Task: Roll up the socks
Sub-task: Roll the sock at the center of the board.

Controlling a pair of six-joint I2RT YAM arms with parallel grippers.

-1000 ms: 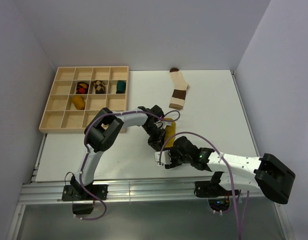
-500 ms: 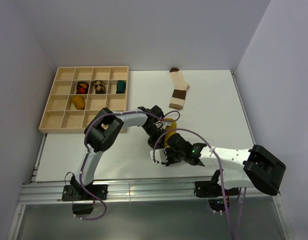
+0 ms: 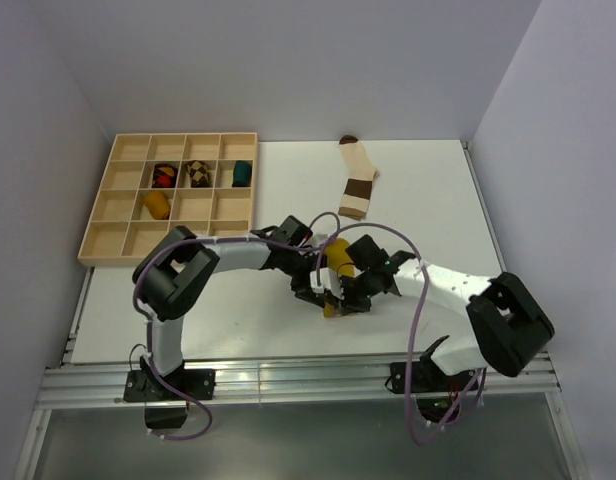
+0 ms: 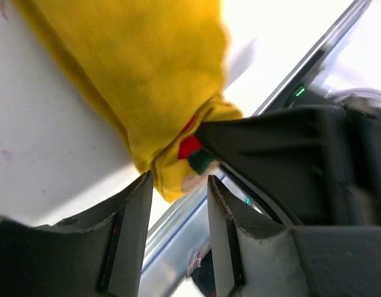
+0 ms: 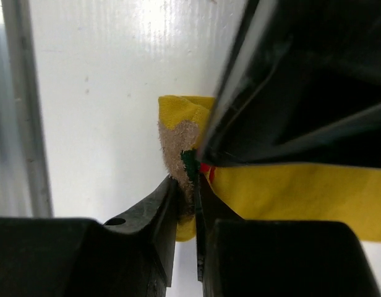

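The bright yellow sock (image 3: 339,258) lies on the white table (image 3: 438,200) between both grippers. In the right wrist view my right gripper (image 5: 190,179) is shut on the sock's end, a tan patch with green and red marks; the yellow fabric (image 5: 289,192) runs off to the right. In the left wrist view my left gripper (image 4: 178,182) stands open, its fingertips just short of that same sock end (image 4: 172,173), nothing between them. From above, left gripper (image 3: 316,285) and right gripper (image 3: 338,298) nearly touch. A cream sock with brown bands (image 3: 356,180) lies flat farther back.
A wooden compartment tray (image 3: 108,245) sits at the back left, holding a mustard-orange bundle (image 3: 155,204), a red-and-dark bundle (image 3: 165,175), a checkered bundle (image 3: 197,174) and a teal bundle (image 3: 242,173). The table's near metal rail (image 3: 288,375) runs close below the grippers.
My right gripper moved in toward the yellow sock's near end and shut on it. My left gripper opened and let that end go, shifting slightly left.
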